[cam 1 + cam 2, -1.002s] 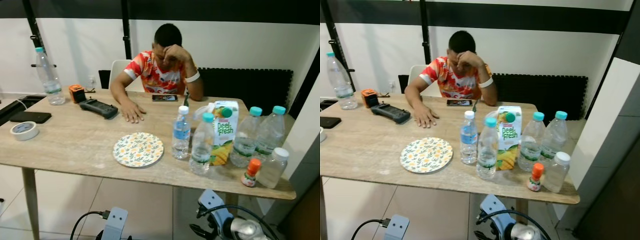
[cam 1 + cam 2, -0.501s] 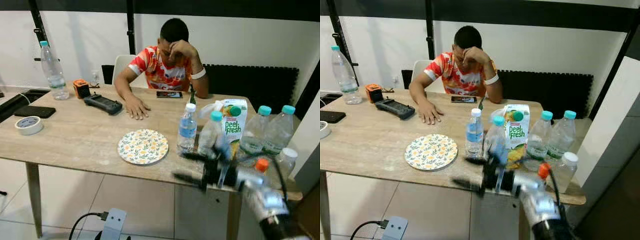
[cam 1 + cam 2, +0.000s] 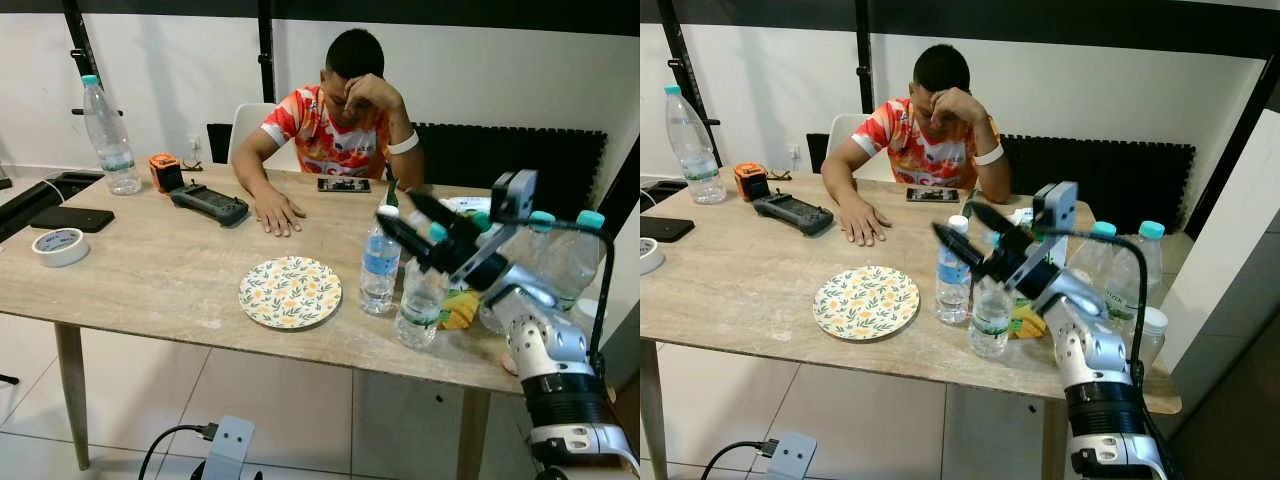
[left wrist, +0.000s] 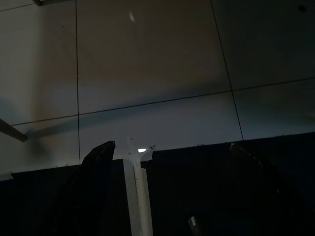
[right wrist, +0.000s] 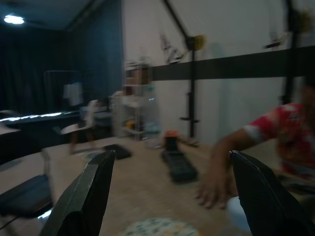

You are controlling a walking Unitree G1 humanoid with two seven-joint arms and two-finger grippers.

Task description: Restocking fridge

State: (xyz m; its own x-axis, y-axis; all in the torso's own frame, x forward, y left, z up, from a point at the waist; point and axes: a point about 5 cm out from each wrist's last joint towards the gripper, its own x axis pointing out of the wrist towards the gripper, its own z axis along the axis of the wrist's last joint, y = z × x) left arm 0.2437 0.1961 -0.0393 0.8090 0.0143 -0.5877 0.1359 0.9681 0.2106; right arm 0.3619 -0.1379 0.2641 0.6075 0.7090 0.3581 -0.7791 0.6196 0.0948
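- Right gripper (image 3: 405, 218), two long black fingers, is hovering right of centre in the left eye view, raised above the table; fingers are spreading wide, holding nothing, tips pointing toward frame left over the bottle tops.
- Right wrist view, blurred: both fingers (image 5: 88, 196) are framing the wooden table, wide gap btwn them.
- Silver right arm (image 3: 545, 345) is rising from lower right corner, black cable looping over it.
- Small clear water bottle w/ white cap & blue label (image 3: 378, 265) is standing upright at centre, just beside the round floral-print plate (image 3: 290, 292).
- Clear bottle w/ teal cap (image 3: 420, 295) is standing nearer the front edge, right under the gripper; cannot tell if touching.
- Mango juice carton (image 3: 461, 308) is sitting behind the arm, mostly hidden; two more teal-capped clear bottles (image 3: 577, 255) are standing at far right.
- Light wood-grain table (image 3: 150, 280) is spanning the frame.
- Person in red-orange patterned shirt (image 3: 335, 135) is sitting at the far side, top centre, head resting on one hand, other hand flat on the table.
- Tall clear bottle (image 3: 105, 135) is standing upper left; roll of white tape (image 3: 60, 246) is lying at left edge.
- Left gripper: wrist view is showing dark fingers (image 4: 91, 191) set well apart over tiled floor, v. dim.
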